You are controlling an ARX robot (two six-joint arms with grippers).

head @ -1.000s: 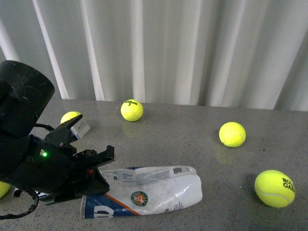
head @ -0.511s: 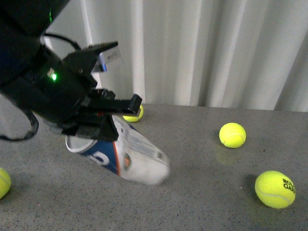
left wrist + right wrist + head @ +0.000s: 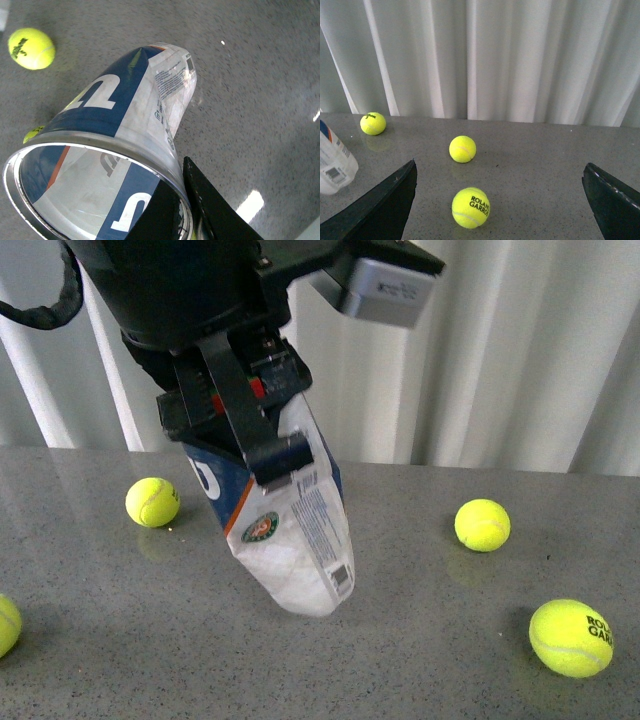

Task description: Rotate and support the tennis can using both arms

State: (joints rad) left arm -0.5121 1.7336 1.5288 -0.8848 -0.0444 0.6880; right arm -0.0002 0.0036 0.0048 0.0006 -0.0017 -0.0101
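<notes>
Within the last second the tennis can (image 3: 288,540) had swung up from lying flat on the table (image 3: 430,670) to steeply tilted. Its open mouth was now high and its closed end low, at or just above the tabletop; contact could not be told. The left gripper (image 3: 184,202) pinched the wall at the silver rim (image 3: 100,146), one finger inside the mouth and one outside.

The risk lay in that single thin-wall pinch. The crumpled plastic could buckle or pivot between the fingers, and the low end could skid on the smooth surface. The right gripper (image 3: 500,167) stood wide open, holding nothing, well apart from the can and lending no support yet.

Seen through its mouth, the can was empty. Five yellow balls (image 3: 482,524) lay loose on the table around it, none touching it.
</notes>
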